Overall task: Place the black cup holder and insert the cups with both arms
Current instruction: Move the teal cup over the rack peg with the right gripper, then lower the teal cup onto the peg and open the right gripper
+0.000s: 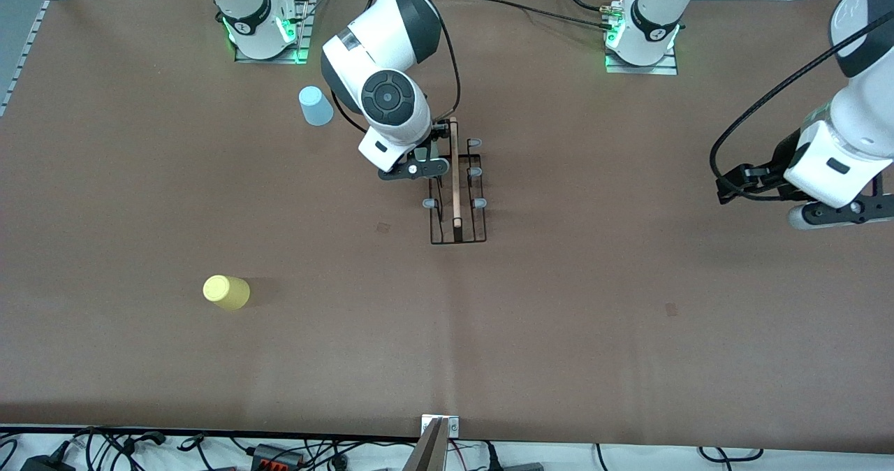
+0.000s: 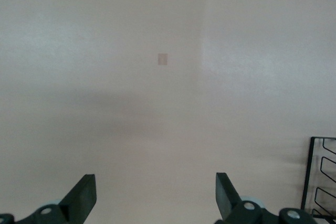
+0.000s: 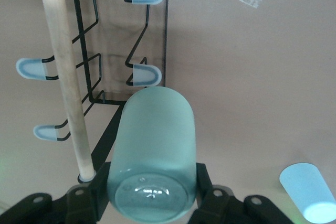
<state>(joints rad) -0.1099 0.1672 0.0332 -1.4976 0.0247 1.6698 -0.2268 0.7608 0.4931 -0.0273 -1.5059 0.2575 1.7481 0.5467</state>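
While the left gripper (image 1: 726, 190) waits with fingers apart over bare brown table (image 1: 628, 331) at frame right, the right gripper (image 1: 426, 167) clamps the sage-green plastic cup (image 3: 152, 156) beside the black wire cup holder (image 1: 457, 205) at centre.

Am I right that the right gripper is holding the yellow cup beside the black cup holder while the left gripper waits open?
Not quite: the right gripper holds the sage green cup, as the right wrist view shows. The yellow cup sits on the table. The rest stands: it is beside the black cup holder, and the left gripper waits open.
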